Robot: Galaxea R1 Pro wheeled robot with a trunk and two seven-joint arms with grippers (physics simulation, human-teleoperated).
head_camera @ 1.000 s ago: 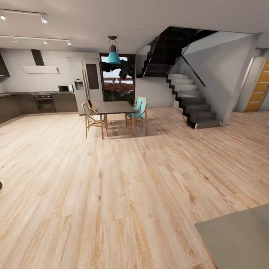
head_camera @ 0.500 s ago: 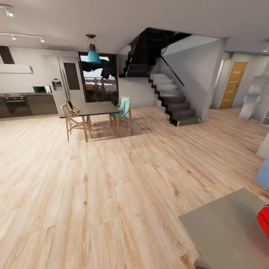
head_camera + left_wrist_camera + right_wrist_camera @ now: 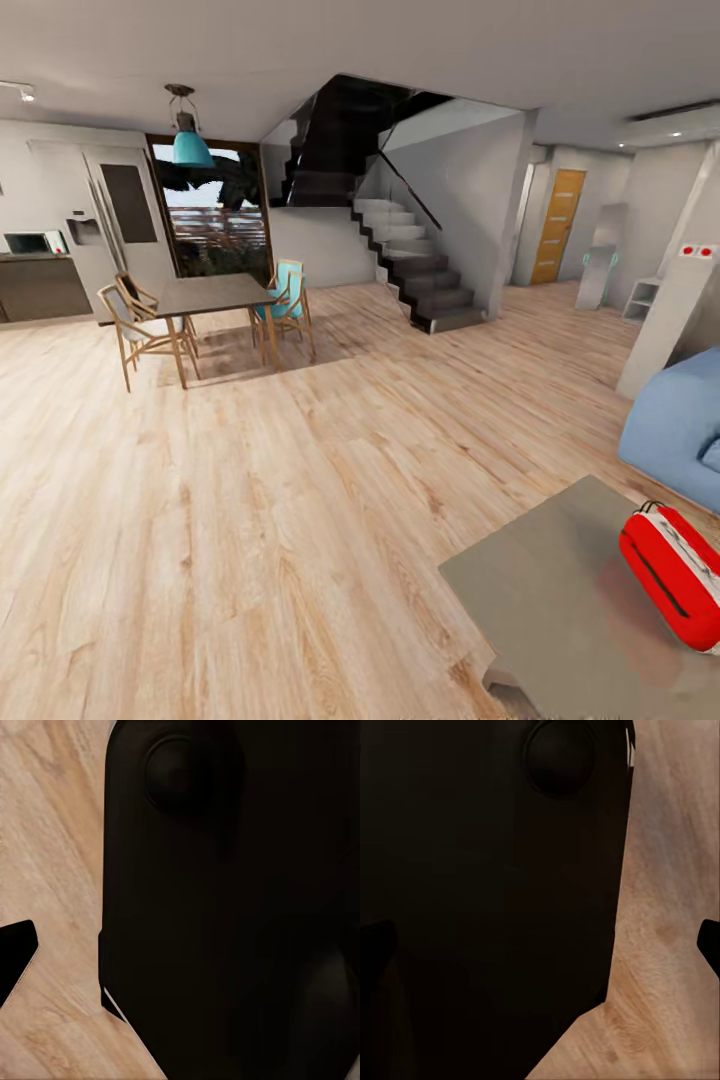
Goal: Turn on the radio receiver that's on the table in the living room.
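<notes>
Head view: the radio receiver point(image 3: 672, 576) is lying on the table point(image 3: 560, 610), at its far right part, partly cut by the frame edge; it is showing as a red rounded box with a white trim band, a dark slot along its top face and a thin black handle at its far end; no readable writing on it. The table is sitting low, glossy grey-taupe, reflecting a reddish blur beside the radio. Light wood plank floor point(image 3: 250, 500) is stretching around the table; a blue sofa point(image 3: 680, 425) is standing just beyond it, a dark dining table point(image 3: 212, 294) with wooden chairs and a dark staircase point(image 3: 410, 260) well beyond. Left wrist view: a smooth black rounded body point(image 3: 225, 907) is blocking most of the plank floor; grip state cannot tell. Right wrist view: a similar black body point(image 3: 495, 892) over planks; grip state cannot tell.
</notes>
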